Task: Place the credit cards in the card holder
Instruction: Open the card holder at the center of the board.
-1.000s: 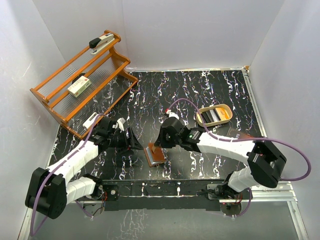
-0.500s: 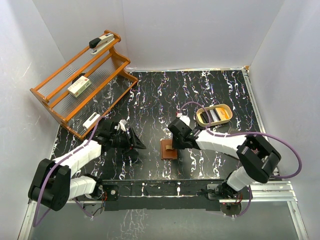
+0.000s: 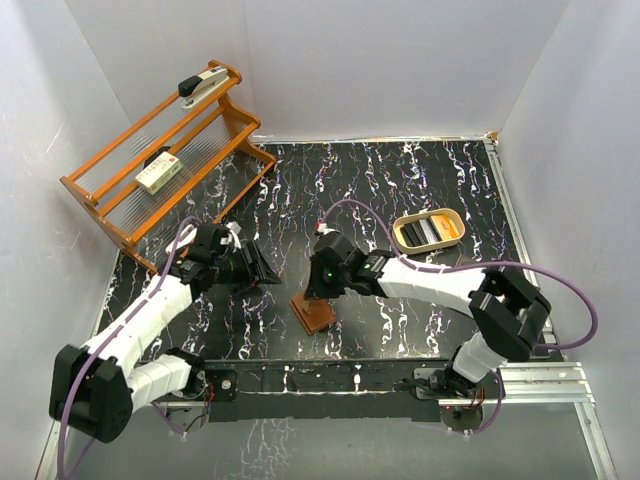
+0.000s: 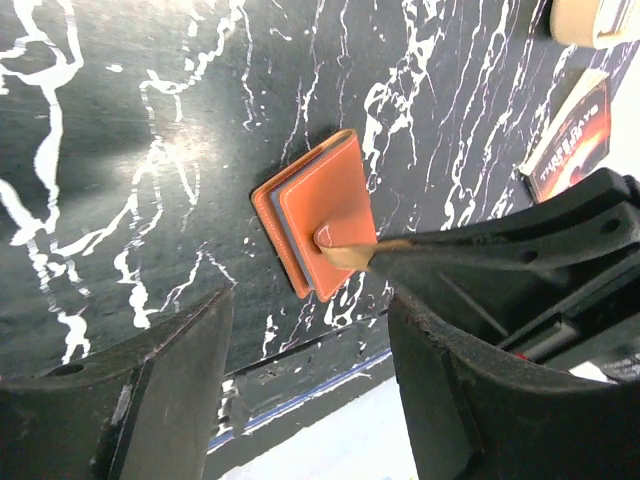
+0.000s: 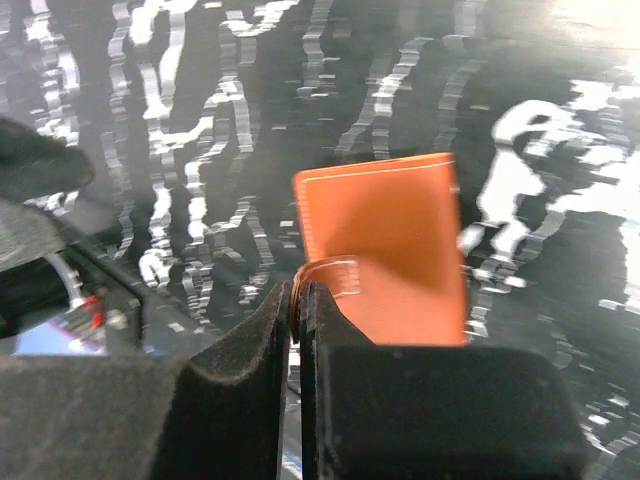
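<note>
While the wooden rack [image 3: 160, 150] with its stapler [image 3: 203, 83] and small box [image 3: 158, 173] stands far left, out of this step, my left fingers [image 3: 256, 272] hover low over the tabletop [image 3: 420, 180]. They are spread wide, hold nothing and point toward the middle, placed, I judge, to brace a cover. Just to their right the card holder [image 4: 320, 210] lies folded shut, flat on the tabletop near the front edge. A grey-blue sliver shows between its covers. Whether that is a card or the lining I cannot tell, and I see no loose credit cards. My right fingers [image 5: 297, 300] are pressed together on its little snap tab [image 4: 335, 240], a thin strap that gives the only handle for lifting the top cover. Opening the holder is, I judge, the step in hand. Farther right sits an oval tin [image 3: 428, 231], and my left wrist camera catches the corner of a dark book [image 4: 575, 140].
</note>
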Available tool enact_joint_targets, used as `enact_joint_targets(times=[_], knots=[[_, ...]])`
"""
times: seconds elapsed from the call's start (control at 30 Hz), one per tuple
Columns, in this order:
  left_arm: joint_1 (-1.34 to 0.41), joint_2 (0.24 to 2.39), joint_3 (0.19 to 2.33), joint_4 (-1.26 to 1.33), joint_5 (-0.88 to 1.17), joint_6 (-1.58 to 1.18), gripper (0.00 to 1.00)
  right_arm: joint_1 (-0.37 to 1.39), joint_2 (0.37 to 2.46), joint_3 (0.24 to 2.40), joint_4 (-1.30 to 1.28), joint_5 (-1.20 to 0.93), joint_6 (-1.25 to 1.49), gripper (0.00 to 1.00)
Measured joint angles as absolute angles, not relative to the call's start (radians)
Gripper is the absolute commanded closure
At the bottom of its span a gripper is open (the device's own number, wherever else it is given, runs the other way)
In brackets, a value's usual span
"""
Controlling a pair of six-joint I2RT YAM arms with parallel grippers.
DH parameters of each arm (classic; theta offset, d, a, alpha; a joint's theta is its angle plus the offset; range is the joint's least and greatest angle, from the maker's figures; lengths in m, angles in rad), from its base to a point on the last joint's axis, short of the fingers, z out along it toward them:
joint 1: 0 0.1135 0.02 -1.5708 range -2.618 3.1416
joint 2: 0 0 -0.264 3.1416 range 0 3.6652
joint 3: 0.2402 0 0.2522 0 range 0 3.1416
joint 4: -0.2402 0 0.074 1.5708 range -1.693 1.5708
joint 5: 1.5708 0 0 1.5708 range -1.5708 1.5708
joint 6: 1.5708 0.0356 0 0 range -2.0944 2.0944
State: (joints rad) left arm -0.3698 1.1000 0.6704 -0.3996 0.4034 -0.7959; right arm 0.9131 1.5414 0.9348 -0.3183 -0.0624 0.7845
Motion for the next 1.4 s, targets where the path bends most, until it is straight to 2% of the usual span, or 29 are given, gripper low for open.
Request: enact_joint_targets(times=[0.3, 0.57, 0.87, 1.07, 1.3, 1.4], knots=[[-0.333, 0.952, 0.73, -0.574, 0.331, -0.776, 0.4, 0.923, 1.567, 0.993, -0.216, -0.184, 0.86, 1.0], [-0.333, 1.012, 0.591, -0.44, 0.461, -0.835, 0.43, 0.738, 1.563, 0.809, -0.213, -0.16, 0.803, 1.0], [-0.333, 1.108, 0.543, -0.263, 0.554, -0.831, 0.37, 0.738, 1.558, 0.796, -0.226, -0.154, 0.752, 1.0], [-0.334, 1.153, 0.52, -0.158, 0.613, -0.826, 0.37, 0.738, 1.539, 0.796, -0.224, -0.184, 0.754, 1.0], [-0.334, 1.19, 0.482, -0.103, 0.614, -0.808, 0.45, 0.738, 1.523, 0.777, -0.199, -0.178, 0.758, 1.0], [-0.334, 1.19, 0.453, -0.086, 0.614, -0.812, 0.57, 0.738, 1.523, 0.742, -0.195, -0.166, 0.76, 1.0]])
